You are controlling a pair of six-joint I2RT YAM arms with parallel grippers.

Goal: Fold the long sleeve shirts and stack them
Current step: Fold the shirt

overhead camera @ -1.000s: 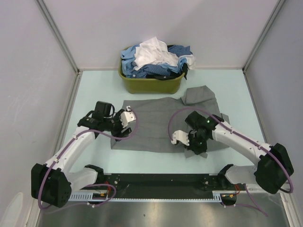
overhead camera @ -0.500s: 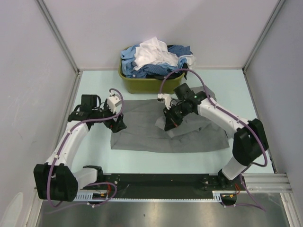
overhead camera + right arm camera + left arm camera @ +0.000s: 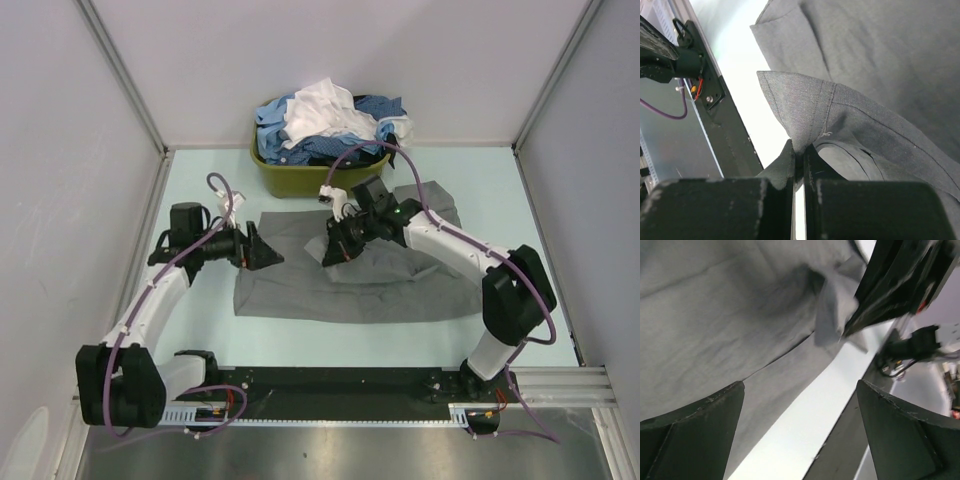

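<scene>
Right gripper [image 3: 335, 252] first. From the top camera it's on the grey shirt [image 3: 300, 285] near the middle, with cloth bunched under it. The shirt is plain mid-grey and spread mostly flat on the table [image 3: 200, 180], just in front of the olive basket [image 3: 320, 182] piled with blue and white shirts [image 3: 325, 125]. Your left gripper [image 3: 268, 250] is over the grey shirt's left part. Pale table shows between the near hem and the black rail [image 3: 340, 380], with walls on both sides.

Left wrist: left gripper [image 3: 800, 385] is spread wide with nothing between the fingers and grey cloth below.

Right wrist: right gripper [image 3: 799, 152] is pinched tight on a stitched edge, which it holds raised above the layer beneath.
</scene>
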